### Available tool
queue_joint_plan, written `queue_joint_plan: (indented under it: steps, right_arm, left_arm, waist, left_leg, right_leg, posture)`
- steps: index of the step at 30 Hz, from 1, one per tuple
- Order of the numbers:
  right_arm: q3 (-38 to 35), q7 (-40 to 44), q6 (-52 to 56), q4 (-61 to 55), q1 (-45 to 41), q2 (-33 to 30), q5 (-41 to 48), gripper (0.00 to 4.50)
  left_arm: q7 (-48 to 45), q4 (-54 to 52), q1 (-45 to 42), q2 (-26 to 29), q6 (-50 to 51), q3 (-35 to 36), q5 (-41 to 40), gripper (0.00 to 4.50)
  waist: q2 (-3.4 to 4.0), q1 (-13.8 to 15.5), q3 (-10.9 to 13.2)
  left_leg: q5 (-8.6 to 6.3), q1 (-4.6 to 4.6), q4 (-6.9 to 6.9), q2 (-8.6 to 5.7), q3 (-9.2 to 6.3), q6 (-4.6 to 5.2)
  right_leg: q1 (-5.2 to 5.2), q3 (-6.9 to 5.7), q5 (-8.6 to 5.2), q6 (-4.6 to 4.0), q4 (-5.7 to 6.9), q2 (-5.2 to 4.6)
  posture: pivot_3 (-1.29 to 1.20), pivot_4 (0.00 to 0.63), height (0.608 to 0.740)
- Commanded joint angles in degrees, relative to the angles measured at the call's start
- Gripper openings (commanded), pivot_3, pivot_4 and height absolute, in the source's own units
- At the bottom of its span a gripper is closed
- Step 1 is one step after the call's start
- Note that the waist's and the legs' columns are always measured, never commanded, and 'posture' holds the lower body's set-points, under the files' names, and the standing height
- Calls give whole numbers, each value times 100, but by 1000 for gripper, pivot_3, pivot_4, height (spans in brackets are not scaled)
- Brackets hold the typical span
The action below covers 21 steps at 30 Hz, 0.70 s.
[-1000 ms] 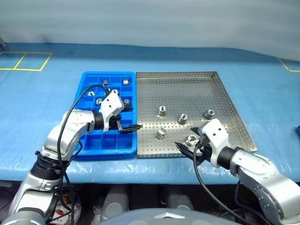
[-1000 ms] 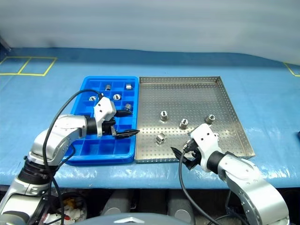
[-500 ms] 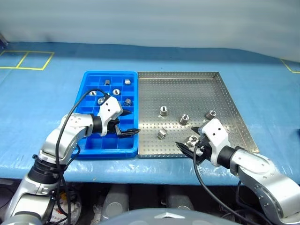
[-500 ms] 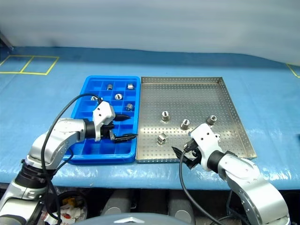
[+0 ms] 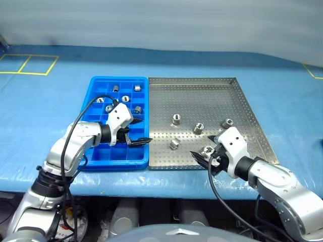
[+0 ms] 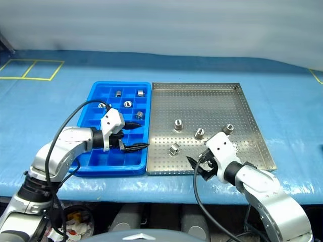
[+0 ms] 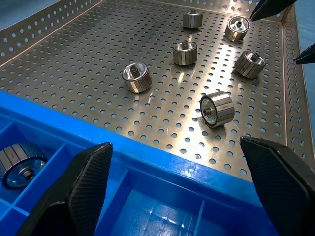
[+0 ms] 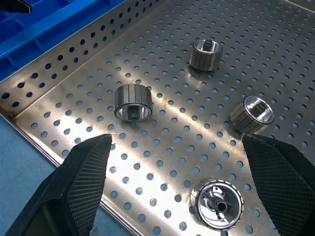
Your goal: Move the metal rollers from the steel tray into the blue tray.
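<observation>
6 metal rollers [image 5: 175, 119] lie in the steel tray [image 5: 202, 91], mostly near side. 6 more sit in far cells of the blue tray [image 5: 96, 157], just left of it. Left gripper [image 5: 137, 130] is wide open w/ nothing in it, over blue tray's right edge. Right gripper [image 5: 203, 156] also wide, empty, around the nearest roller [image 5: 206, 149].

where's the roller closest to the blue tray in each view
left eye view: roller in the near left part of the steel tray.
right eye view: same spot.
left wrist view: the roller closest to the camera, just past the blue tray rim.
right wrist view: the roller nearest the tray corner.
shared landmark: the blue rim along the steel tray.
</observation>
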Motion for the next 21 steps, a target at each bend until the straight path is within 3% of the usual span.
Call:
queue_joint_plan:
  steps: [1,8,13,21]
  right_arm:
    - [-63,-110,-115,-114,-69,-4,-52,4467]
    - [-54,-309,-191,-198,-13,82,-112,4467]
    - [55,-478,-258,-298,100,174,-211,4467]
    - [134,-752,-323,-466,382,393,-352,4467]
  left_arm:
    - [492,220,-678,-451,77,-83,190,4500]
    - [695,1593,-1989,-1420,151,-705,576,4500]
    - [695,3092,-2644,-2008,-501,-1162,1115,4500]
    - [1198,5355,-3245,-2940,-1777,-1029,1624,4500]
  waist:
    - [-2,40,1]
    - [-5,9,1]
    - [-4,-38,0]
    - [-6,-124,1]
  left_leg:
    - [0,-1,4,-4,-5,0]
    - [0,-10,11,-29,-4,4]
    - [0,-10,7,-27,0,4]
    - [0,-13,9,-28,-2,5]
  right_leg:
    - [2,-2,0,0,1,0]
    - [4,2,5,10,-4,6]
    - [3,3,3,7,-2,19]
    - [2,10,5,10,-4,17]
  posture:
    - [92,150,740]
    - [64,150,740]
    - [28,150,740]
    - [-33,150,740]
